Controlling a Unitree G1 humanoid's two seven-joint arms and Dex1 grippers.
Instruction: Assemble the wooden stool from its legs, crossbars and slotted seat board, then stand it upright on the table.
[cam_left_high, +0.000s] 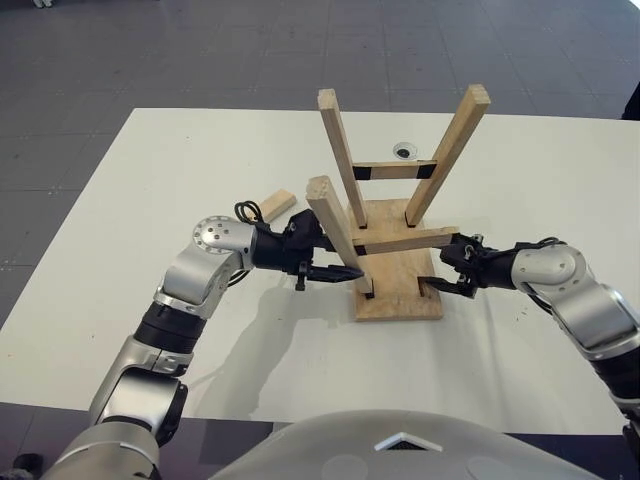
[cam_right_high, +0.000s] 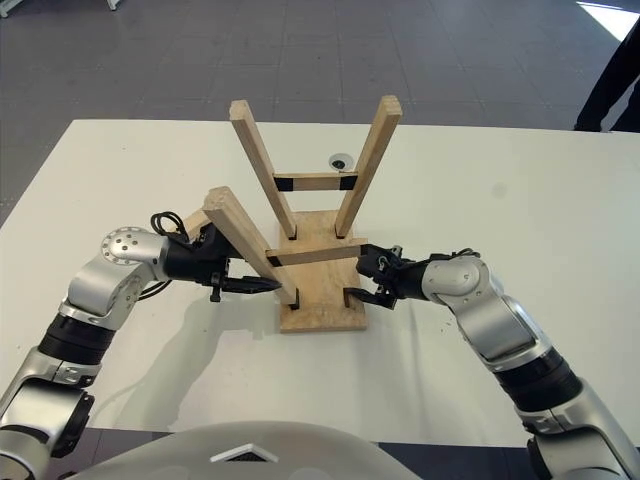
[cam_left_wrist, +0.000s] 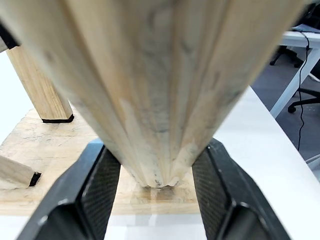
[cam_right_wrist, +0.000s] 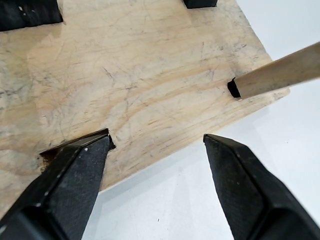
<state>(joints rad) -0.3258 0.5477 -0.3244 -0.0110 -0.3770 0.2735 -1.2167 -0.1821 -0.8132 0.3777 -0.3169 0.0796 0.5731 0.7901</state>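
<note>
White table (cam_left_high: 150, 180) beneath inverted pale wooden stool (cam_left_high: 395, 275), three legs (cam_left_high: 338, 150) upward

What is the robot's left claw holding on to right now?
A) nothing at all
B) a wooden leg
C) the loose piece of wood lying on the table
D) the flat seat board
B: the left gripper has its fingers clamped on either side of the tilted wooden leg, near its lower end over the seat board.
</note>
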